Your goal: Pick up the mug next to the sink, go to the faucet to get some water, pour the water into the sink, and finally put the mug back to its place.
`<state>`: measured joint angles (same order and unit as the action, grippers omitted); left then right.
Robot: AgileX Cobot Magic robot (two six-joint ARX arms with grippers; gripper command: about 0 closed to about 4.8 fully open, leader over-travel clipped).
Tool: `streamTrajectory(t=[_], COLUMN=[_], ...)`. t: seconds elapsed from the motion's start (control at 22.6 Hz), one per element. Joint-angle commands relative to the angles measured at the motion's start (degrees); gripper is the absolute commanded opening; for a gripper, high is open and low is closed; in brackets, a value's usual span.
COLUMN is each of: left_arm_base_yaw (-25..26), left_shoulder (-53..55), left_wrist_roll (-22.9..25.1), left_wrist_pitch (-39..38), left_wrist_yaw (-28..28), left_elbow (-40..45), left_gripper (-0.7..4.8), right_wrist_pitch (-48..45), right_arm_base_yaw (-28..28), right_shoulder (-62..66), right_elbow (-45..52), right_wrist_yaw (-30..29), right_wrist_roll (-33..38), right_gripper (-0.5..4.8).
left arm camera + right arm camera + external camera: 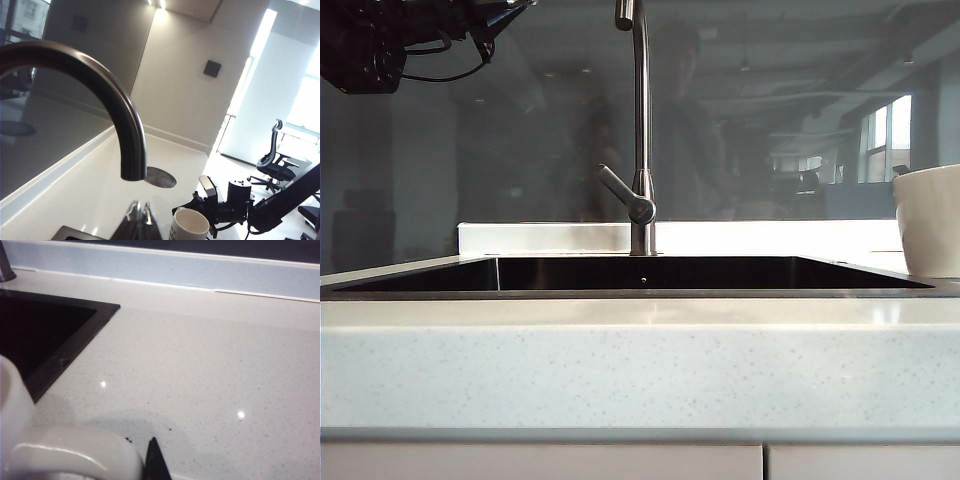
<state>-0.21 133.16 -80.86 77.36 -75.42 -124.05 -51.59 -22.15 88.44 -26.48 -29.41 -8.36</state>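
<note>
The white mug [928, 222] stands upright on the stone counter, just right of the sink [640, 292]. My right gripper [212, 212] is to the right of it, shut on its loop handle [70, 455]. One black fingertip [156, 466] presses against the handle and the other is hidden behind it. The steel faucet [641, 130] rises behind the middle of the sink, with its lever [620, 188] angled to the left. My left gripper [141, 208] hangs high beside the curved spout [115, 95], shut and empty. The left arm [370, 45] sits at the top left of the exterior view. No water is in view.
A round metal cap [160, 177] lies flush in the counter well to the right of the faucet. A low white upstand [540, 238] and a dark glass wall [520, 130] close off the back. Cabinet fronts [540, 462] sit below the counter's front edge.
</note>
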Motion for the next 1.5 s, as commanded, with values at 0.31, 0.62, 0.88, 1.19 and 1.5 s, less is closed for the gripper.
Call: streamTrajectory(t=[0.31, 0.62, 0.88, 1.19, 1.5], left_arm_base_yaw=[0.02, -0.02, -0.92, -2.10, -2.40], left_shoulder=[-0.39, -0.39, -0.39, -0.39, -0.39], left_wrist_roll=[-1.09, -1.07, -1.05, -1.25, -1.27], left_wrist_pitch=[0.72, 1.09, 1.18, 1.16, 1.18], left_wrist_yaw=[-0.76, -0.72, -0.92, -2.01, -2.23], left_elbow=[-0.26, -0.26, -0.26, -0.26, -0.26], left_gripper=[-0.03, -0.03, -0.03, -0.03, -0.03], right_wrist_pitch=[-18.36, -22.45, -22.84, -24.81, -23.69], right_arm_base_yaw=[0.11, 0.17, 2.47, 3.02, 2.40], right_shoulder=[7.34, 9.81, 10.23, 10.32, 10.32], right_elbow=[0.85, 0.55, 0.00, -0.13, 0.02], right_wrist_yaw=[1.44, 2.51, 2.82, 5.97, 6.62], right_wrist_roll=[4.81, 5.40, 5.38, 5.38, 5.46], right_gripper=[-0.03, -0.03, -0.03, -0.01, 0.00])
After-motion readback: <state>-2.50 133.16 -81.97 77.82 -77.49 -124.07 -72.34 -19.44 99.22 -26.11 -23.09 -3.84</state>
